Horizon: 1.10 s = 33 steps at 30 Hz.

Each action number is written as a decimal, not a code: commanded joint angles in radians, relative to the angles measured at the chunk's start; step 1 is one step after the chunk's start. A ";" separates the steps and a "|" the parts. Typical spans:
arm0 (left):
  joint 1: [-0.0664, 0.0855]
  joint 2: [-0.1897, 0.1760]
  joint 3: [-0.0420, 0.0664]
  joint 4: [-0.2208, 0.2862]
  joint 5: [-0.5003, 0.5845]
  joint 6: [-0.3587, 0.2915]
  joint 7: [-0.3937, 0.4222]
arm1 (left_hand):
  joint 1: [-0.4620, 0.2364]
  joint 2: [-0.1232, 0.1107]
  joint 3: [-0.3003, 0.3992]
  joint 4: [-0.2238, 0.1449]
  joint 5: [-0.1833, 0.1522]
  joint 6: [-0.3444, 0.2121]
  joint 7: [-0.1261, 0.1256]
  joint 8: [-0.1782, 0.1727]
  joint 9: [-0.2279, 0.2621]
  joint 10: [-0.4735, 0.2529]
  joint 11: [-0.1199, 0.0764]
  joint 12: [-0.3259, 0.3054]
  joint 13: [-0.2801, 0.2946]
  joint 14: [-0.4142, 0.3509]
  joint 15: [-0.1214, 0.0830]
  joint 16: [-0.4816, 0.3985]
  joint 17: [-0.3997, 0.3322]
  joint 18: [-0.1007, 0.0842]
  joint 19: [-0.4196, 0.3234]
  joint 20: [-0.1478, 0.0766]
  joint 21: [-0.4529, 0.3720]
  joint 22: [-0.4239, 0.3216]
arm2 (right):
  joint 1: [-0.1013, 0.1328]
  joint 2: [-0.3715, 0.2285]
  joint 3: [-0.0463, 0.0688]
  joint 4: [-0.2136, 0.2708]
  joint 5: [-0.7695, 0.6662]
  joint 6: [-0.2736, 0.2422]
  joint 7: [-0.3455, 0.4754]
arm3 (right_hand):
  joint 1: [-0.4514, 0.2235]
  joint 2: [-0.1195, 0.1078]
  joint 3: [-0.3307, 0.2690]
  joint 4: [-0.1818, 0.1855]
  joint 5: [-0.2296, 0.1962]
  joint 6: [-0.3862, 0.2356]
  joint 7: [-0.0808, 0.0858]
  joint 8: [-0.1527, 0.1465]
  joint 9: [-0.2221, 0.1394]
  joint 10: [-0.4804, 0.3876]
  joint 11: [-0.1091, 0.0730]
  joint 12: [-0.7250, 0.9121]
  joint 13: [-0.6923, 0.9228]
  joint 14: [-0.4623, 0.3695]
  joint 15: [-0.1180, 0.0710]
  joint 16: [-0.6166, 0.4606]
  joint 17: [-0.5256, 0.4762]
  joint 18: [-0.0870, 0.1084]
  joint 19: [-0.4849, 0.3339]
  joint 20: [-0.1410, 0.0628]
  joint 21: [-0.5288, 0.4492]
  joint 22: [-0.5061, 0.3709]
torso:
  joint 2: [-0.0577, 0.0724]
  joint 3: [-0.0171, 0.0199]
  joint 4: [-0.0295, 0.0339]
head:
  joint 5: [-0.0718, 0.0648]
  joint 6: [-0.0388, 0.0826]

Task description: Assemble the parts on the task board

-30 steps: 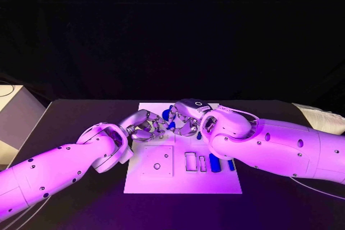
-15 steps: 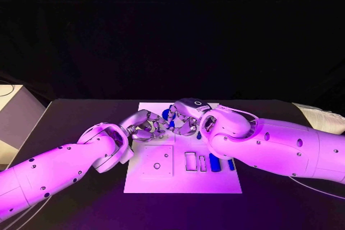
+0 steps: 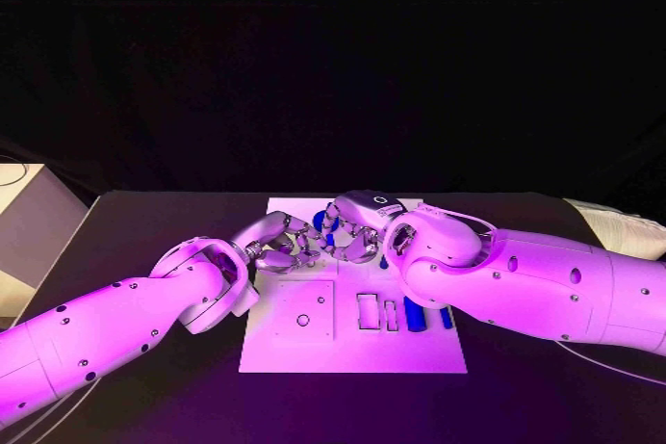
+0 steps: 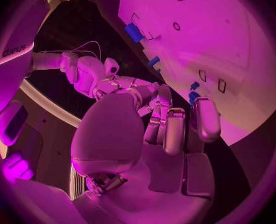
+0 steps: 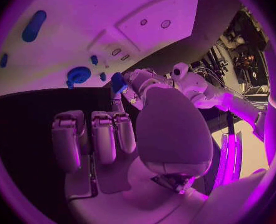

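Although the small blue part [image 5: 117,82] is largely hidden between the two hands, we see it at the tips of the fingers over the far half of the task board [image 3: 285,352], and we judge it to be a light, stiff plastic piece: easy to lift, unlikely to bend, but smooth enough to twist or slip in a shallow pinch. We would take it by its sides, near its middle, leaving the end that goes into the board free.

Other blue parts [image 3: 414,314] lie in a row near the board's right edge, close to the narrow slots [image 3: 370,311]; a round blue part [image 5: 78,74] and a longer one [image 5: 34,26] sit apart on the white surface.

Our right hand [image 3: 358,227] seems to hold the small part at its fingers, though we cannot tell how firmly. Our left hand [image 3: 278,244] meets it almost fingertip to fingertip, its fingers curled in; whether it grips anything we cannot tell. Both hands are above the board, which rests on the black desk [image 3: 153,222].
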 commanded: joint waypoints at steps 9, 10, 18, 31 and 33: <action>0.000 -0.019 0.000 -0.020 0.034 0.022 -0.008 | -0.002 -0.009 0.008 0.000 0.001 0.002 -0.003 -0.007 -0.001 -0.007 -0.002 0.005 0.003 0.056 0.000 0.005 0.157 -0.009 0.003 0.000 0.005 0.002 | -0.001 -0.005 0.000 -0.012 -0.016 -0.001 0.004 | -0.002 0.006 0.004 0.003 0.002 -0.003 -0.007 0.007 0.001 0.084 0.001 0.001 0.244 0.103 0.004 0.004 0.263 -0.014 0.105 0.007 0.002 0.263 | 0.000 0.0002 0.0009 | -0.002 0.000; 0.000 -0.019 0.000 -0.021 0.034 0.022 -0.009 | -0.003 -0.009 0.008 0.000 0.001 0.003 -0.002 -0.007 -0.001 -0.007 -0.001 0.007 0.003 0.056 0.000 0.005 0.157 -0.009 0.003 0.000 0.005 0.003 | -0.001 -0.005 0.000 -0.013 -0.016 -0.002 0.003 | -0.002 0.006 0.004 0.003 0.002 -0.003 -0.007 0.007 0.001 0.084 0.001 0.001 0.244 0.103 0.004 0.004 0.263 -0.014 0.105 0.007 0.002 0.263 | 0.000 0.0002 0.0009 | -0.002 0.000; 0.000 -0.032 0.001 -0.025 0.060 0.027 -0.014 | -0.004 -0.010 0.008 0.001 0.001 0.003 -0.001 -0.007 -0.001 -0.008 -0.001 0.008 0.004 0.056 0.000 0.005 0.157 -0.009 0.003 0.000 0.005 0.003 | -0.008 0.008 -0.001 -0.033 -0.019 -0.027 0.000 | 0.001 0.006 0.005 0.001 0.001 -0.003 -0.008 0.007 0.002 0.084 0.000 0.002 0.245 0.103 0.003 0.004 0.263 -0.014 0.105 0.006 0.002 0.263 | 0.001 -0.0004 0.0007 | -0.001 0.000; -0.001 -0.068 0.015 -0.012 0.223 0.002 -0.012 | -0.012 -0.017 0.007 0.002 0.001 0.003 0.005 -0.010 -0.002 -0.018 0.005 0.012 0.007 0.044 0.005 -0.006 0.135 -0.006 -0.009 0.002 -0.001 -0.012 | -0.062 0.056 -0.003 -0.097 -0.024 -0.083 -0.029 | 0.005 0.006 0.007 -0.001 0.001 -0.003 -0.008 0.008 0.002 0.084 0.000 0.001 0.244 0.103 0.003 0.004 0.263 -0.014 0.105 0.006 0.002 0.263 | 0.000 -0.0021 0.0029 | 0.002 -0.005; -0.001 -0.072 0.024 -0.014 0.252 -0.002 -0.013 | -0.013 -0.017 0.008 0.003 0.001 0.003 0.006 -0.010 -0.002 -0.020 0.006 0.012 0.006 0.042 0.005 -0.008 0.132 -0.005 -0.012 0.003 -0.002 -0.017 | -0.070 0.067 -0.003 -0.108 -0.028 -0.088 -0.033 | 0.006 0.006 0.008 -0.002 0.001 -0.003 -0.008 0.009 0.002 0.084 0.000 0.001 0.244 0.103 0.003 0.004 0.263 -0.014 0.105 0.006 0.002 0.263 | 0.001 -0.0020 0.0018 | 0.004 -0.006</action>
